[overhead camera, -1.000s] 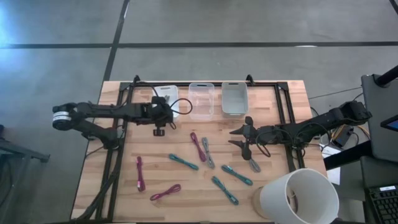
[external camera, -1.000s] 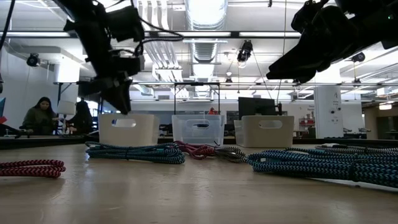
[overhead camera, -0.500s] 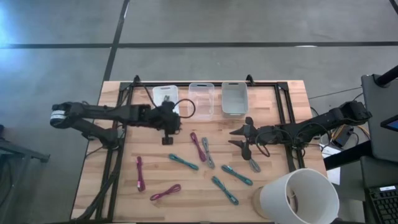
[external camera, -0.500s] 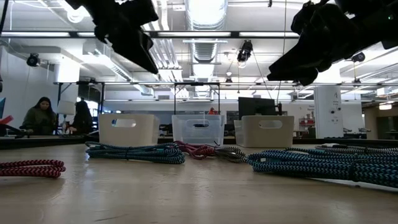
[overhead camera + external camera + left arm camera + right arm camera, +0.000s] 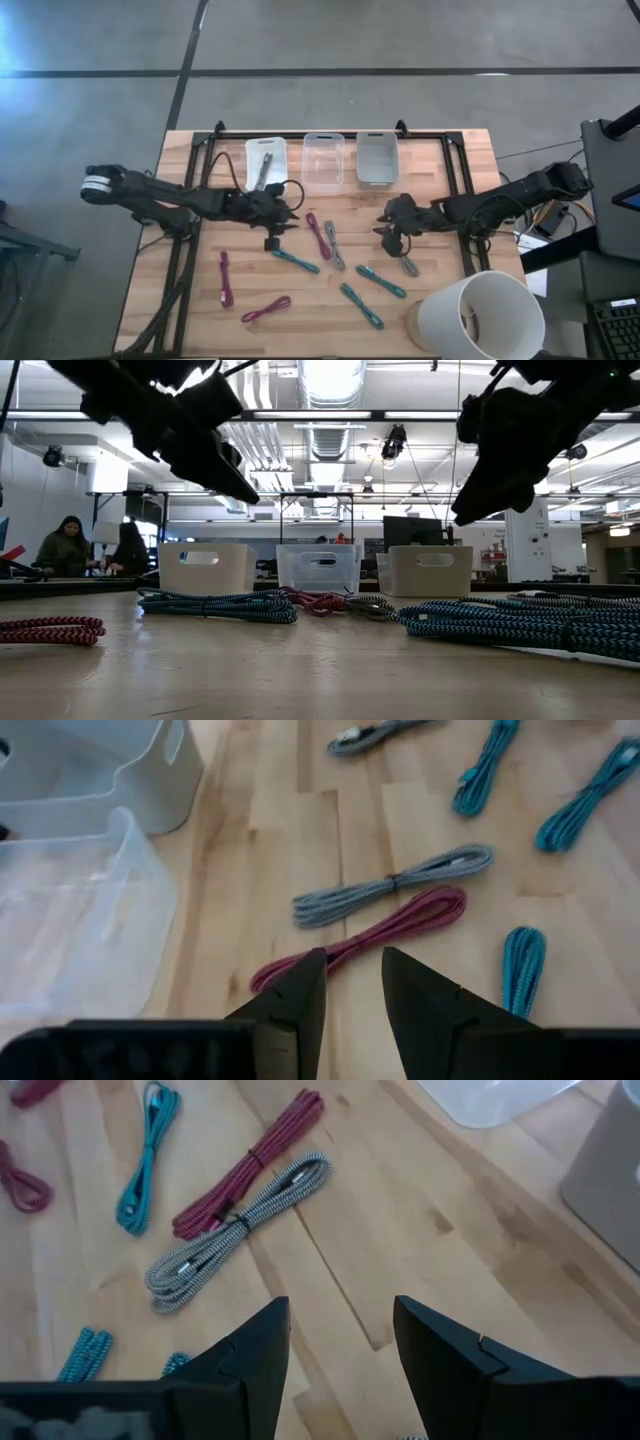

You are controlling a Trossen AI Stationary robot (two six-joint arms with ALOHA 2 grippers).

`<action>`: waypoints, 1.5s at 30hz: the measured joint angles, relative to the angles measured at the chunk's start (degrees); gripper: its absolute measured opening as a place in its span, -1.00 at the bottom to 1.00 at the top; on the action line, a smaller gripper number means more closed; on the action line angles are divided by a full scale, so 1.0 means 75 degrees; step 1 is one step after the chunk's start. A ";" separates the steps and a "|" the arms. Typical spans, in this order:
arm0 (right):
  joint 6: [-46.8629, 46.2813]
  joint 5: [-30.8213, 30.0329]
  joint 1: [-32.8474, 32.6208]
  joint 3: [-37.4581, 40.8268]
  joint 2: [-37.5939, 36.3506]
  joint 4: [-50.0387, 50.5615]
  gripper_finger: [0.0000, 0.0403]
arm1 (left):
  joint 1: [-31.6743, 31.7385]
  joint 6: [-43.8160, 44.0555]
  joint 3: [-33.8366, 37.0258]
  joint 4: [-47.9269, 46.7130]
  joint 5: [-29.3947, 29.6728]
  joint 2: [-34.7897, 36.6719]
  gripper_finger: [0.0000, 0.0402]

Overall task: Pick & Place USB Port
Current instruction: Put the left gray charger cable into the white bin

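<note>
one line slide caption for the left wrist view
Open left end effector above a red cable and grey cable beside a clear bin.

Three bins (image 5: 323, 160) in a row at upper centre of surface (image 5: 450, 190); cables (image 5: 320, 235) scattered below; bucket (image 5: 480, 315) lower right.

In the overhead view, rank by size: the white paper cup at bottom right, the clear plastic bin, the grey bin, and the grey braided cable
Largest to smallest, as seen from above:
1. White paper cup, standing upright
2. Clear plastic bin and grey bin: too alike to rank
3. Grey braided cable
</note>
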State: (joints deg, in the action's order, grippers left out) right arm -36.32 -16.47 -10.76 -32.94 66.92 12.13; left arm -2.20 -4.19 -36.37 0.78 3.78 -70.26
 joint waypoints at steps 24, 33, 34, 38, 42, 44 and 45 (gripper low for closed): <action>0.0330 0.0030 0.0003 -0.0905 0.0953 0.0604 -0.15 | -0.0101 -0.1764 -0.2472 0.0060 -0.1371 -0.3381 0.03; 0.0077 -0.0003 0.0003 -0.0851 0.0942 0.1039 -0.14 | -0.0086 -0.2329 -0.4119 -0.1225 -0.0674 -0.4963 0.02; 0.0059 -0.0001 0.0000 -0.0832 0.0944 0.1112 -0.14 | -0.0086 -0.2366 -0.4221 -0.1327 -0.0619 -0.5098 0.02; -0.0136 -0.0004 0.0000 -0.0832 0.0919 0.1181 -0.14 | -0.0092 -0.2438 -0.4398 -0.1499 -0.0360 -0.5518 0.01; -0.0136 -0.0004 0.0000 -0.0835 0.0898 0.1159 -0.14 | -0.0079 -0.2495 -0.4427 -0.1524 -0.0205 -0.5711 -0.03; -0.0142 -0.0009 0.0001 -0.0834 0.0891 0.1161 -0.14 | -0.0061 -0.2473 -0.4420 -0.1595 -0.0233 -0.5756 -0.11; -0.0140 -0.0007 0.0000 -0.0830 0.0891 0.1169 -0.14 | -0.0057 -0.2448 -0.4422 -0.1657 -0.0247 -0.5770 -0.16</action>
State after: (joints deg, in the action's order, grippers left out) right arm -37.37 -16.52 -10.76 -39.16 73.60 20.90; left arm -2.63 -22.55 -69.53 -11.65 1.93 -113.54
